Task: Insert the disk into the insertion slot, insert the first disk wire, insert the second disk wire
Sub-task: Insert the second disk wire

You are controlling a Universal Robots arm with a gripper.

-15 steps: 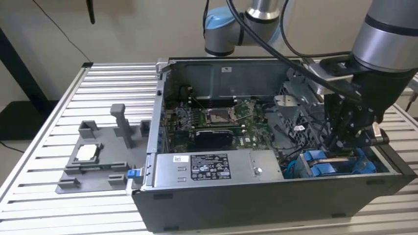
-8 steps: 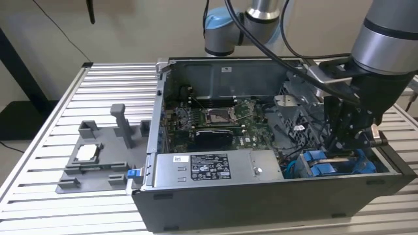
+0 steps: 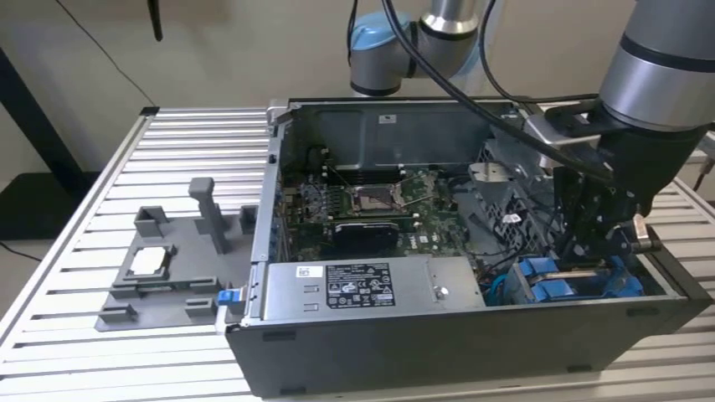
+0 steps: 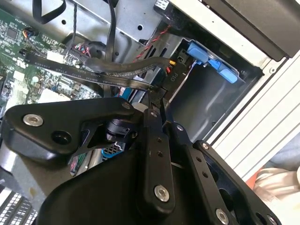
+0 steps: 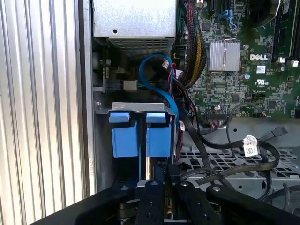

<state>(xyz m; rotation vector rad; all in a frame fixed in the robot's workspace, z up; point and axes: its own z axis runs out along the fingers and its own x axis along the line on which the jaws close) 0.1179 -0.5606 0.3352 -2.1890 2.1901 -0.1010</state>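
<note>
Second wrist view: fingers (image 4: 157,101) pinched tight on a flat black cable (image 4: 93,72) beside the disk (image 4: 211,61).

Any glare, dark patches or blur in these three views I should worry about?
Exterior view: even room light, soft overall, the gripper dark against the case. First wrist view: the silver box and table slats are washed out, while the blue carriers stay clear. Second wrist view: the black gripper body close to the lens is soft and shadowed, the circuit board sharper.
</note>
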